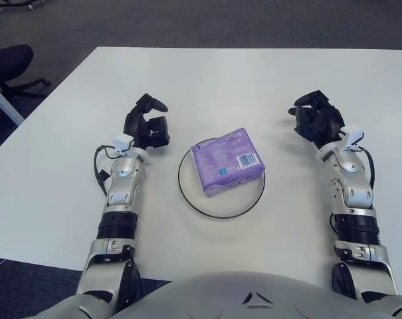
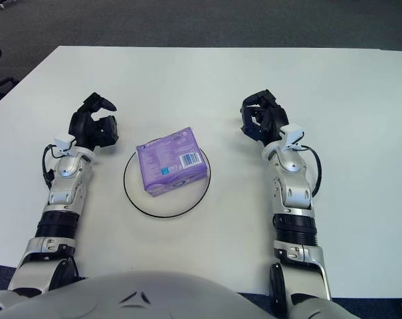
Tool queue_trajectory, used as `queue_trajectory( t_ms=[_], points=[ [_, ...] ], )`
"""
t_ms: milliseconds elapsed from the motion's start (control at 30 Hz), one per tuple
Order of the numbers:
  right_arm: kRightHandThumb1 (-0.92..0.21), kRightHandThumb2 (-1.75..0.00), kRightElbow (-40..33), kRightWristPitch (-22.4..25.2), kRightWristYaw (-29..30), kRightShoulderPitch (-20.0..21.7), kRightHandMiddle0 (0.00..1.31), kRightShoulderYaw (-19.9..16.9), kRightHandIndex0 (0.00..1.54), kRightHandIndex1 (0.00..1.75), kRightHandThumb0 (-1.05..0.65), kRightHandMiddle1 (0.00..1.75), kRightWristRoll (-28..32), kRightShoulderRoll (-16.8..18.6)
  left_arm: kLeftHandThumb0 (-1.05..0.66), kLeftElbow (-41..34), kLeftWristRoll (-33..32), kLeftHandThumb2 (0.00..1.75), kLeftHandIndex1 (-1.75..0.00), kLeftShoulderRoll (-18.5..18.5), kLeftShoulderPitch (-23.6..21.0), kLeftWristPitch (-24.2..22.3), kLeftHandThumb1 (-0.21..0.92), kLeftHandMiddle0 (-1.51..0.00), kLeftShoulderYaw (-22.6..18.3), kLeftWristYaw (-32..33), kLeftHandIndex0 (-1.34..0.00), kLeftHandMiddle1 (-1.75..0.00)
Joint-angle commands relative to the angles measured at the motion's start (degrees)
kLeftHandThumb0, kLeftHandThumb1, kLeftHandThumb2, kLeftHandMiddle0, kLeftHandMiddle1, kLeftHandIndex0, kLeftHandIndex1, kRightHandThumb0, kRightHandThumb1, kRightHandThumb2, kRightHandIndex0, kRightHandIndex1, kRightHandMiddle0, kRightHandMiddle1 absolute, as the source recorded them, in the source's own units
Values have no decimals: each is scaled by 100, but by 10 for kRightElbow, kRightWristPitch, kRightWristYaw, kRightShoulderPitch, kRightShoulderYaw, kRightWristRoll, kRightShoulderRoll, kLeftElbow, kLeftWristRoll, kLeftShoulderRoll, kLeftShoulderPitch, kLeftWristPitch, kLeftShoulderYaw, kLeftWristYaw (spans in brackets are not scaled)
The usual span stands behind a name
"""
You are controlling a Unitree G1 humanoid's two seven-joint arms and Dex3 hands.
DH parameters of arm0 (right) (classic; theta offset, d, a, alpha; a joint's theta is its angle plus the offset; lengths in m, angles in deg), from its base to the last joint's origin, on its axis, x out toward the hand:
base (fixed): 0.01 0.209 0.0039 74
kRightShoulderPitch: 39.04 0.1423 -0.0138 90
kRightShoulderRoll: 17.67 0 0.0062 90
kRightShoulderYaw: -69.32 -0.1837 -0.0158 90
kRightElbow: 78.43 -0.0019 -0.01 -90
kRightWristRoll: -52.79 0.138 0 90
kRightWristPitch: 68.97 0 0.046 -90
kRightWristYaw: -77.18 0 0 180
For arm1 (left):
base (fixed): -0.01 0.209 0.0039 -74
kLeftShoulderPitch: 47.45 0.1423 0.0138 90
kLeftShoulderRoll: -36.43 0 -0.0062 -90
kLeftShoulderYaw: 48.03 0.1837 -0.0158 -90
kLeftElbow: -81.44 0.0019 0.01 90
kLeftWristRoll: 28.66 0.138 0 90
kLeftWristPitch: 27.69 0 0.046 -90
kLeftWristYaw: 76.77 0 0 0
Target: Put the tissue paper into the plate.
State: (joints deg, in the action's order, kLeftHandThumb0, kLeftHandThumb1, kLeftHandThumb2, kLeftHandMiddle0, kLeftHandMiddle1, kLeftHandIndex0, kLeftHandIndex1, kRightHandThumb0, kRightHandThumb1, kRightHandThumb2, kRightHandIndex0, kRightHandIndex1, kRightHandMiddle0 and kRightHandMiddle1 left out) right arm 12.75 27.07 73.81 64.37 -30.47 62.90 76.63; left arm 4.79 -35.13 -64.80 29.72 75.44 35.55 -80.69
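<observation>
Left eye view: one glossy purple plastic-wrapped tissue pack lies in one round white black-rimmed plate on the smooth white tabletop.

Right eye view: left hand and right hand flank the plate, fingers relaxed, grasping nothing.

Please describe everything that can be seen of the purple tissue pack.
The tissue pack is a soft-looking, block-shaped packet in glossy purple wrapping, with a white barcode label and small blue and white print on its top face. It looks sealed and whole. It lies flat, turned at a slight angle, inside the white plate with the dark rim, and its far right corner reaches to about the rim. Only the plate touches it. The left hand and the right hand are both apart from it, one on each side.
</observation>
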Motion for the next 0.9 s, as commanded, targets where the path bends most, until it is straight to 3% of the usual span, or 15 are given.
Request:
queue_trajectory(
  t_ms=[0,333,867],
  points=[
    [-59,-97,11,-13,18,-41,40,0,71,165,-40,175,3,45,-46,49,-1,124,-175,-32,98,1,38,-131,10,-2,-57,-175],
    [-53,-105,23,1,32,-47,45,5,85,174,-42,175,19,60,-46,48,-5,124,-175,-32,99,0,38,-131,10,-5,-56,-175],
    [-40,-121,127,-67,-2,-50,55,7,110,175,-45,175,31,64,-46,52,-9,124,-175,-33,98,2,38,-131,10,-10,-56,-175]
  ],
)
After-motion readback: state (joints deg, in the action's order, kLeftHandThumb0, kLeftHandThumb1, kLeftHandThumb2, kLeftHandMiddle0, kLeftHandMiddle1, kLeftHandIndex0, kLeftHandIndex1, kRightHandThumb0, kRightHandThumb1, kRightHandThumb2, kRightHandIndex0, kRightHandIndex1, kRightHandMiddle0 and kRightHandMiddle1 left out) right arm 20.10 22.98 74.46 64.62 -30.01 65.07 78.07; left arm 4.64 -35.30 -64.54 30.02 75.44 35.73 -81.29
